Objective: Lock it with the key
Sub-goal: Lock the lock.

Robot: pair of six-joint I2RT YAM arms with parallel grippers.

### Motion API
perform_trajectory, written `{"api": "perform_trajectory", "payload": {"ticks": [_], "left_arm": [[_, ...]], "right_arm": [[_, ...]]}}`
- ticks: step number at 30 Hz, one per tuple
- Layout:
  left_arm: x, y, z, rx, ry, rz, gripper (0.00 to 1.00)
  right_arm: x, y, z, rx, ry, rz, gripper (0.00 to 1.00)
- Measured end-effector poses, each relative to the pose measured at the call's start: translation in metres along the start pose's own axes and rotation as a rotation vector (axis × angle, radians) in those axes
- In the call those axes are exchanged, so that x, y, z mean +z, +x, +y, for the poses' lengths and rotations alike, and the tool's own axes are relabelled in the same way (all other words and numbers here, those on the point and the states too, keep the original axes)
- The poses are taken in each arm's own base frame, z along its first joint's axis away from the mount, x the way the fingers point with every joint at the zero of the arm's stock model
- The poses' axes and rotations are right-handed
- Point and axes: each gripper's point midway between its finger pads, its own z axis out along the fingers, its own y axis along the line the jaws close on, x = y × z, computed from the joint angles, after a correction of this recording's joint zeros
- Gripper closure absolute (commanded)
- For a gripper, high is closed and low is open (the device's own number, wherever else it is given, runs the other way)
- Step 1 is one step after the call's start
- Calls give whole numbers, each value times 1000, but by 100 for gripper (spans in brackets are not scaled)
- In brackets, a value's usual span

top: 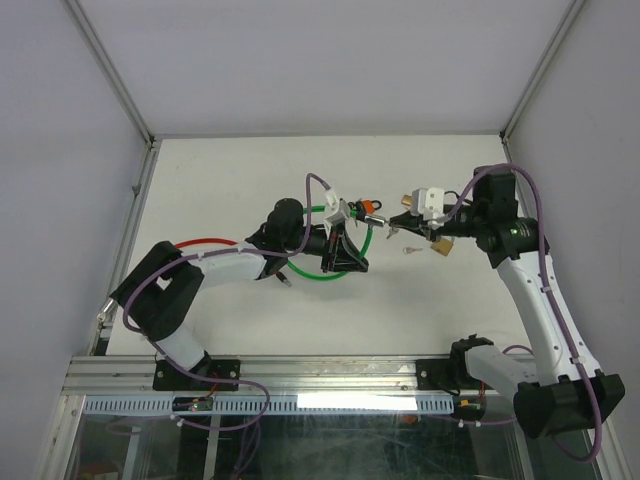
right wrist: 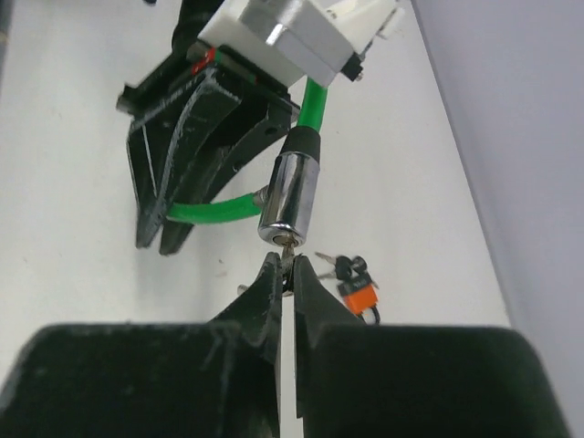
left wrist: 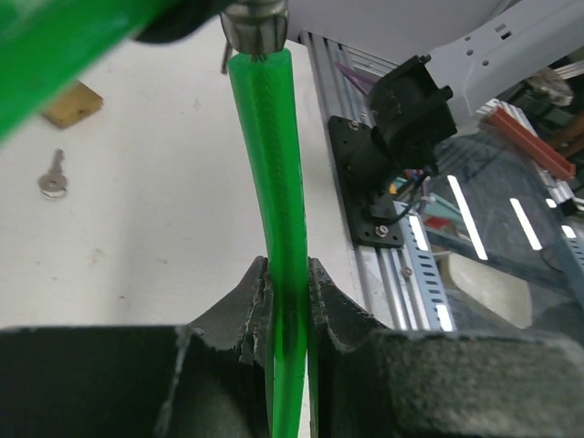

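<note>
The right claw (right wrist: 290,274) pinches a key (right wrist: 289,245) at the lock barrel (right wrist: 292,196); the left claw (left wrist: 286,274) pinches the green cable (left wrist: 266,164). Twisting off-axis could slip or bend the key.

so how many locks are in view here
3: the green cable lock, clamped in the left pincer, the orange padlock with keys, and the brass padlock on the table near the right arm. The red cable beside the left arm may be a fourth.
</note>
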Motion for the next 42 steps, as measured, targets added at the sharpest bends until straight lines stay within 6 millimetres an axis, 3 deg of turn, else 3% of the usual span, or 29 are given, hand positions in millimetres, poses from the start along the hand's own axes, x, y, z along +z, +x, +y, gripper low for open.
{"api": "perform_trajectory", "payload": {"ticks": [7,13,16,21,26,31,34,36,42], "left_arm": [[5,17,-1,-168,71,63,100],[7,17,1,-268,116,87,100],[3,16,2,-296,111,88,100],[-3,20,9,-288,53,86,100],[-11,20,8,-238,-2,76,100],[-16,20,12,-199,-67,55,100],[-17,22,15,-195,-92,48,100],[-17,23,18,-194,-106,45,100],[-16,22,19,-186,-114,38,100]], "right_arm": [[-10,32,5,-222,-38,174,100],[-15,41,7,-283,-58,228,66],[-17,41,10,-253,-58,226,60],[-30,35,7,-105,14,183,50],[-31,13,8,79,59,9,38],[-17,19,11,384,44,-145,38],[-12,24,8,429,33,-180,36],[-10,24,6,438,28,-200,42],[2,14,-1,718,60,-221,46]]}}
